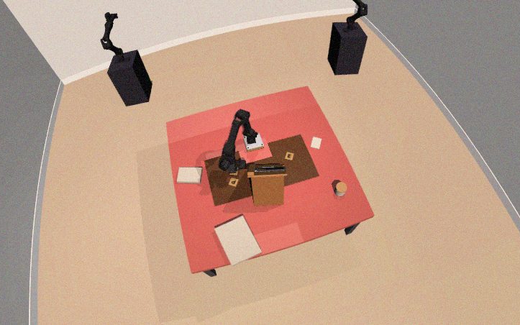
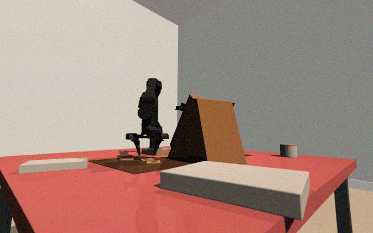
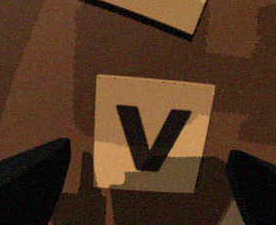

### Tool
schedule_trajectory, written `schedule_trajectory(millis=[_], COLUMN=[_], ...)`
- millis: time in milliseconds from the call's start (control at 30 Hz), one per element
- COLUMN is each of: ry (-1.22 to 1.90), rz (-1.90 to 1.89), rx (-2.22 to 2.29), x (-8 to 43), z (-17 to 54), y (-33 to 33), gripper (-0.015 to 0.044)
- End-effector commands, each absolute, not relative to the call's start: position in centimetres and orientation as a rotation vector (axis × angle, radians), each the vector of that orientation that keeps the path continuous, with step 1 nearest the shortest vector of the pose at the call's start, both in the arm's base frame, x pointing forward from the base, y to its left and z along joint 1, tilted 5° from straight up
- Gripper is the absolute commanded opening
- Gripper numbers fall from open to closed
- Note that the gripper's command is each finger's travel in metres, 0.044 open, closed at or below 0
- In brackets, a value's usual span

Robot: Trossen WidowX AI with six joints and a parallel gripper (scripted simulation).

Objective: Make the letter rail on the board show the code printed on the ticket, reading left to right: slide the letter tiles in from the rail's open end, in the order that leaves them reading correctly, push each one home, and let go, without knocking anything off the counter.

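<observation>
My gripper is open and empty, pointing down low over the dark mat. The V tile lies flat, letter up, between and slightly ahead of the fingertips in the wrist view; the arm partly hides it in the top view. Another tile lies beyond it, cut off by the top edge. One tile lies nearer the exterior camera, and a separate tile lies right of the board. The board stands upright; its rail shows only edge-on, its contents and ticket unreadable.
A pale block sits left of the mat. A larger pale block lies near the front edge. A round can and a white card are on the right.
</observation>
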State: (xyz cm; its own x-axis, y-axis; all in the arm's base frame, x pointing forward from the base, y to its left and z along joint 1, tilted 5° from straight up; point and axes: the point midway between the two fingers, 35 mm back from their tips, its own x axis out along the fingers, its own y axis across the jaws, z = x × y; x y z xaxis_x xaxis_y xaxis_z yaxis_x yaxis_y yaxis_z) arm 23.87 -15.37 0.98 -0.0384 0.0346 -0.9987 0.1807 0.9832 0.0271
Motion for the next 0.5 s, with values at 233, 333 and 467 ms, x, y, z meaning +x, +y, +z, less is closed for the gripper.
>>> schedule_trajectory(millis=[233,333,467], ry=[1.612,1.612,1.612], rz=[-0.121,-0.121,-0.121], rx=[0.164,0.164,0.164], x=[23.76,23.76,23.75], z=[0.87,0.85,0.5], y=[-15.4,-15.4,-15.4], gripper=[0.034,0.034,0.034])
